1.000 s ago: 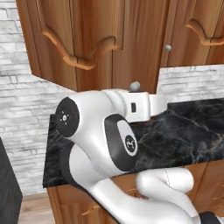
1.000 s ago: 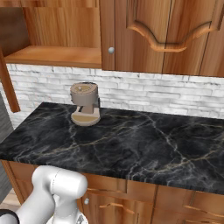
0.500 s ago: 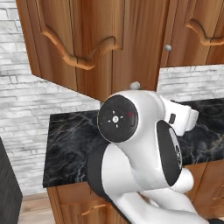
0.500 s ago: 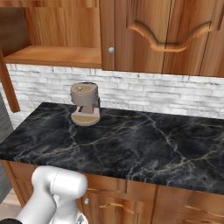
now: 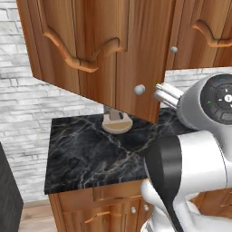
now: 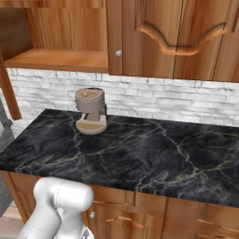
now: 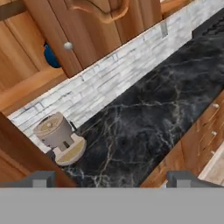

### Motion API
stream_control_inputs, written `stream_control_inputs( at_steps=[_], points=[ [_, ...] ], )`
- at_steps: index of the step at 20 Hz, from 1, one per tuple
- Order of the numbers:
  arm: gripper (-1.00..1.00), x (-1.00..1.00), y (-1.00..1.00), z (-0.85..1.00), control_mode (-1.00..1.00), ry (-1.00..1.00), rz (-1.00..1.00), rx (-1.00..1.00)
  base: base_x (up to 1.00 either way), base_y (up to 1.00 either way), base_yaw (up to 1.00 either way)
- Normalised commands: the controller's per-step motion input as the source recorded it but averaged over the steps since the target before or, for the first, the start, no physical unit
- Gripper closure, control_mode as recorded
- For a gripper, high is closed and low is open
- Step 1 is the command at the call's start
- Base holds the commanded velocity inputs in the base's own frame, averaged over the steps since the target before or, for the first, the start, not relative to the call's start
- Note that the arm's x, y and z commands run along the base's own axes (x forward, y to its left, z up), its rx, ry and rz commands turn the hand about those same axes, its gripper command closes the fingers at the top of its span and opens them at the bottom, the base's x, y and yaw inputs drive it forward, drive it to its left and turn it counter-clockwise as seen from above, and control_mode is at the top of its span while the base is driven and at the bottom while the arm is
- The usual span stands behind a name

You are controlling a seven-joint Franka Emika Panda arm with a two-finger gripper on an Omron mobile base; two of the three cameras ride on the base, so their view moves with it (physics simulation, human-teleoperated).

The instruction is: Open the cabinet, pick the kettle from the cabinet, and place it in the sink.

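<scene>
My fingers (image 7: pixel 112 178) stand spread wide with nothing between them, their two dark tips low in the hand view and well apart from everything on the bench (image 7: pixel 144 118). Past them I look down on black gold-veined marble, where the tan coffee machine (image 7: pixel 58 136) stands against the white brick wall (image 7: pixel 109 89). Above it the cabinet (image 7: pixel 52 48) has its left door (image 5: pixel 97 50) swung out toward me, a round silver knob (image 5: pixel 139 89) near its free edge. Inside, on the wooden shelf (image 6: pixel 60 59), I can see a sliver of the dark-blue kettle (image 7: pixel 51 57), mostly hidden behind the shut door beside it. I cannot make out the sink from here.
</scene>
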Motion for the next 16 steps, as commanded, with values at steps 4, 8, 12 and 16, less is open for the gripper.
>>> stream_control_inputs(
  at_steps=[4, 8, 12, 16],
  points=[
    [-1.00, 0.00, -0.38, 0.02, -1.00, -0.01, 0.14, 0.40, 0.00, 0.00, 0.00],
    [-1.00, 0.15, -0.33, 0.00, -1.00, 0.04, 0.08, 0.37, 0.00, 0.00, 0.00],
    [-1.00, 0.21, -0.28, 0.00, -1.00, 0.05, 0.00, 0.35, 0.00, 0.00, 0.00],
    [-1.00, 0.20, -0.05, 0.00, -1.00, 0.00, 0.00, 0.39, 0.00, 0.00, 0.00]
  ],
)
